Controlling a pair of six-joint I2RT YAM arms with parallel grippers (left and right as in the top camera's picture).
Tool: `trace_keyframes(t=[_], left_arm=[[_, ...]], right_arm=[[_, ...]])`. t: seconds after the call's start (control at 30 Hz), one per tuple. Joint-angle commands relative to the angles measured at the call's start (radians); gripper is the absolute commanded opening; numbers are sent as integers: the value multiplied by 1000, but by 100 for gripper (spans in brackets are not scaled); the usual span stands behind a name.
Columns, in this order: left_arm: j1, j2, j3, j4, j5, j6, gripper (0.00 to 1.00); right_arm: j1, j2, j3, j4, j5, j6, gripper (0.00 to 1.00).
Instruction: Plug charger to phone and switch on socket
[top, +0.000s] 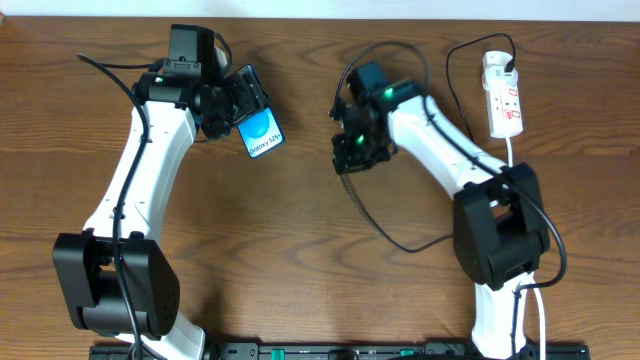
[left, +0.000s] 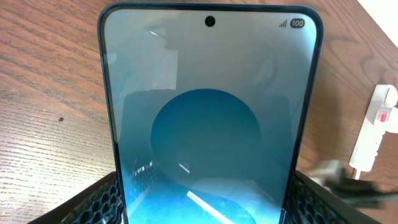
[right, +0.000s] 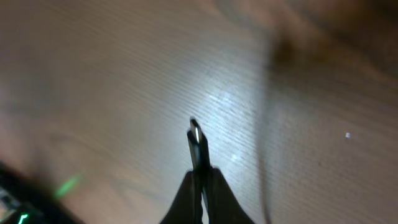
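Left hand (top: 238, 100) gripping phone (top: 262, 132), right hand (right: 200, 179) pinching charger (right: 198, 142) tip, plug in socket (top: 504, 102)

We've got the phone (top: 262, 130) at the rear left of the surface (top: 300, 270), held between the left jaws, its top end pointing away from the wrist. To its right, near the middle and well apart from it, sit the right jaws, and the charger (right: 198, 144) tip sticks out from between them, above the surface. Its cable trails forward and to the right in a loop across the surface. At the far right rear lies the socket (top: 502, 95). The charger's plug seems to sit at its rear end, though overhead we can't be sure.
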Motion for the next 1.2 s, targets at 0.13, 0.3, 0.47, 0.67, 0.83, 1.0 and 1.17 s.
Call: trace_keyframes(t=[0.13, 0.3, 0.47, 0.67, 0.83, 1.0, 1.17], left_arm=[[3, -18, 17, -2, -7, 14, 7], [3, -18, 17, -6, -7, 14, 7], [3, -18, 17, -17, -8, 14, 7], [3, -18, 17, -24, -8, 14, 7], [3, -18, 17, -24, -8, 14, 7], [3, -18, 17, -24, -8, 14, 7], [5, -18, 17, -24, -11, 14, 8]], right_arm=[[77, 12, -156, 177, 180, 182, 1], [119, 17, -197, 237, 244, 212, 1], [135, 23, -204, 247, 284, 220, 1], [143, 72, -207, 231, 307, 220, 10], [144, 105, -208, 208, 311, 201, 29], [154, 142, -207, 203, 311, 182, 24], [145, 141, -182, 195, 310, 183, 1]])
